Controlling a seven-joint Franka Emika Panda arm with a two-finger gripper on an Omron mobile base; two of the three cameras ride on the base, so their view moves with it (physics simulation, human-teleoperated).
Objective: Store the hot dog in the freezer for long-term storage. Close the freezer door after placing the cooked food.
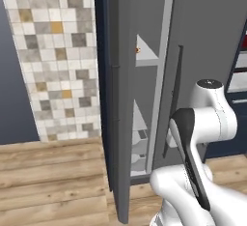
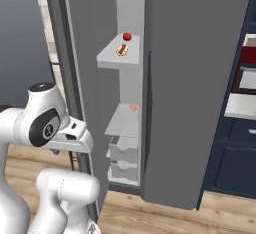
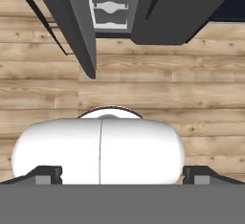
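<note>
- Nearest to us, the claw (image 3: 122, 177) looks down along the robot's own body at the plank floor (image 3: 143, 94). Its two dark tips sit far apart at the bottom corners of the hand view with nothing between them, so we read it as spread and empty.
- Beyond it, the freezer door (image 2: 200, 88) stands ajar, its leading edge out over the floor. The thin dark bar handle (image 2: 148, 113) runs down its near edge.
- We judge the door stiff and heavy on its hinge, with a smooth face offering no grip. The bar handle is the place to hold it, or a flat push on the outer face near the free edge to swing it shut.
- Inside the freezer (image 2: 125, 8), the hot dog (image 2: 122, 50) lies on the upper shelf (image 2: 107, 58), near its front edge. A small red ball (image 2: 127, 36) sits just behind it, close but seemingly apart.
- We take the hot dog to be light and soft, easily crushed. It seems already stored and should need no further handling.
- The lower shelf (image 2: 120, 123) carries a small orange item (image 2: 133, 107) toward its back; too small to name.
- Below that, pale drawers (image 2: 122, 153) are stacked; contents hidden.
- Farthest right, navy cabinets (image 2: 235, 168).
</note>
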